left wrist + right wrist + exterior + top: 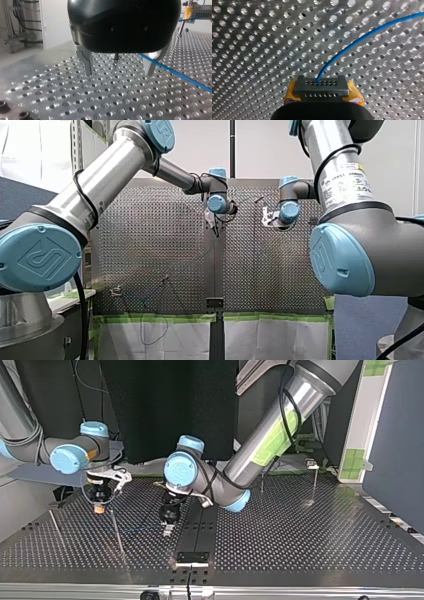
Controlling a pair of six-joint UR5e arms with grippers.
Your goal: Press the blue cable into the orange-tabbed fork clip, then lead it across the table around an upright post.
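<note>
Look first at my right gripper [322, 87]: in its wrist view the yellow-orange pads sit on either side of a dark grey block with rows of small holes, and the fingers are clenched on that block. The cable leaves the block and curves away over the perforated metal table [262, 50]. In the top view you will find this gripper [100, 507] low over the table at the view's left, just beside a thin upright metal rod [117, 535]. My left gripper [119, 74], black-bodied with bare metal fingers [87, 66], is released, with a wide gap between the fingers and their tips close above the table surface. The blue cable [180, 74] comes out from under the gripper's body and crosses one finger. You cannot tell from this view whether it touches that finger. In the top view the left gripper [168, 527] hangs near the table's middle, beside a dark strip [197, 532] that runs across the plate. A faint stretch of the blue cable [137, 530] lies between the two grippers. The fork clip is too small to pick out with any certainty.
</note>
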